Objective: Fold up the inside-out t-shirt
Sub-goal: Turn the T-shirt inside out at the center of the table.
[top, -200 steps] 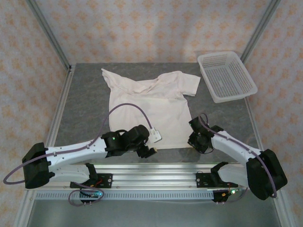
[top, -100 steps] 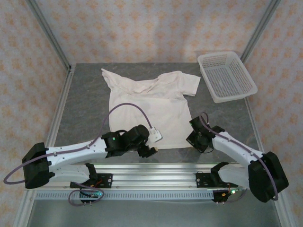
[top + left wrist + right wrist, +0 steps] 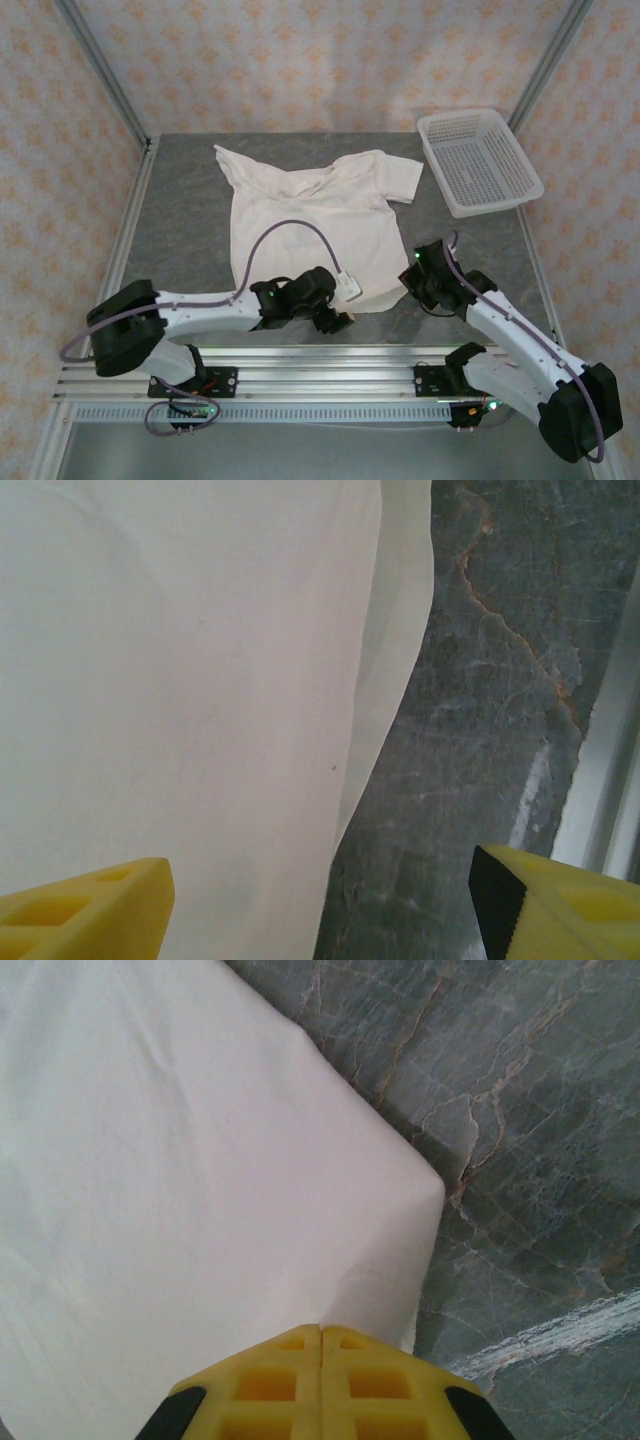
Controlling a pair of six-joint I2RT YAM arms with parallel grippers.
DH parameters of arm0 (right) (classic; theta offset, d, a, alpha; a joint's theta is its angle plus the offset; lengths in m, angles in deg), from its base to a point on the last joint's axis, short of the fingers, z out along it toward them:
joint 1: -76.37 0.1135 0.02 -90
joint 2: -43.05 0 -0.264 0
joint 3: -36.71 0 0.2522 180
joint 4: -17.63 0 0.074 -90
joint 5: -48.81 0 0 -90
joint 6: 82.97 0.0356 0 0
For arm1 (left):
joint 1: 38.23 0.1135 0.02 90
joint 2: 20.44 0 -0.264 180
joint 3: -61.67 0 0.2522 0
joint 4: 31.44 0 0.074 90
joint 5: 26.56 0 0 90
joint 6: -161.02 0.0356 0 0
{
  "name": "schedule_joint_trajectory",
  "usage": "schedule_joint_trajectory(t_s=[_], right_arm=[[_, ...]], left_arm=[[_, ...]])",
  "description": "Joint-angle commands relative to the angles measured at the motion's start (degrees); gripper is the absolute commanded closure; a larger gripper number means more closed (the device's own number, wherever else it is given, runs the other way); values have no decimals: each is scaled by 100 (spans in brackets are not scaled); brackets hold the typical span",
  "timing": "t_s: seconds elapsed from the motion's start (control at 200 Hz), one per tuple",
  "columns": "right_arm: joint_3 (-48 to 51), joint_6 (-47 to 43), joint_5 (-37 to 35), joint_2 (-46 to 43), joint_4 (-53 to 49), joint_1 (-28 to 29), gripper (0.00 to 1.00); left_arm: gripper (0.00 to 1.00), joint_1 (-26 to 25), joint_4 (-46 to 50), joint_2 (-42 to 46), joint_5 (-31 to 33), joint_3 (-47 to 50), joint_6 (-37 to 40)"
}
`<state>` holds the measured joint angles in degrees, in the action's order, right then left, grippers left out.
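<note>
- Right hand (image 3: 320, 1352) is pinched shut on the shirt's (image 3: 310, 215) near-right hem corner. A second ago it was part open, just off that corner.
- Left hand (image 3: 320, 920) is wide open and empty, straddling the near hem edge. It has slid right along the hem.
- To do it well: get the left fingers around both layers before closing, then lift level with the right hand.
- Shirt lies mid-worktop (image 3: 180, 230), collar far, its near-right hem corner lifted.
- Basket (image 3: 480, 160) sits far right, apart.

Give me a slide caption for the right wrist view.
Right end effector, fingers shut, beside a hem corner of the white t-shirt lying on the grey marbled table.
</note>
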<state>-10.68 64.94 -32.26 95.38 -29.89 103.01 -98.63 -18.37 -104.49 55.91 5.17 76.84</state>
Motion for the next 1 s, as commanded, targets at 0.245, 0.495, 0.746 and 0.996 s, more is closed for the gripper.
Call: schedule_joint_trajectory(t_s=[0.245, 0.495, 0.746, 0.996], right_arm=[[-45, 190, -66, -138, 65, -83, 100], [-74, 124, -85, -274, -69, -189, 100], [-56, 99, -49, -285, -94, -228, 100], [-56, 98, -64, -287, -138, -237, 100]], left_arm=[[17, -138, -1574, -1777, 1420, -861, -421], [28, -109, -1405, -1624, 3387, -552, -755], [29, 250, -961, -1067, 3918, 103, -1089], [29, 599, -706, -565, 4201, 661, -1330]])
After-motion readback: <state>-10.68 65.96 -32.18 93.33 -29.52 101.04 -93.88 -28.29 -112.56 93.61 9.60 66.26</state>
